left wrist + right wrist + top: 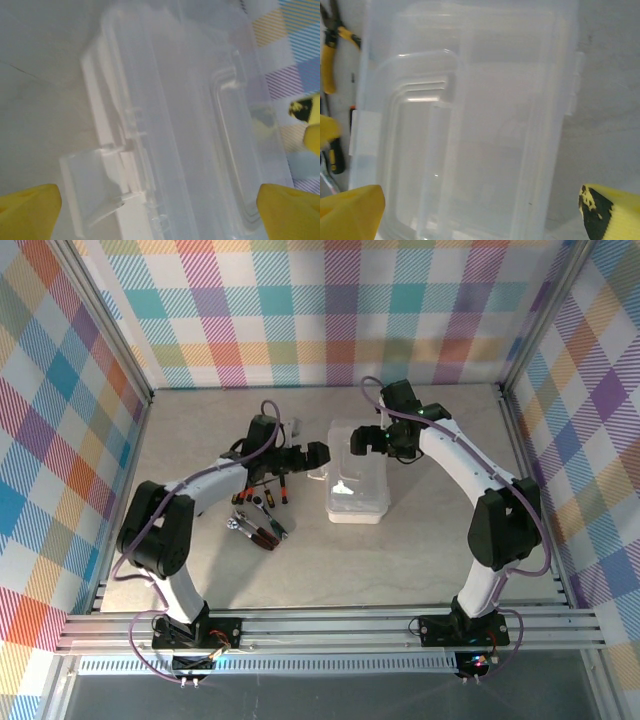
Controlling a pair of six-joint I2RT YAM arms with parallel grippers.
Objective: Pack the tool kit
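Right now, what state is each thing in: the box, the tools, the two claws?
Plastic tool case: lid down, standing on the table.
Yellow-handled pliers: lying outside the case, unpacked.
Screwdrivers: lying outside the case, unpacked.
Left gripper: open, at the case's side.
Right gripper: open, over the case.

I see a pale, faintly marbled surface (400, 560), boxed in on three sides by plaid walls (330, 310) in pastel colours. Silver rails (340, 632) run along its near edge, and metal posts (110, 330) stand at the back corners.
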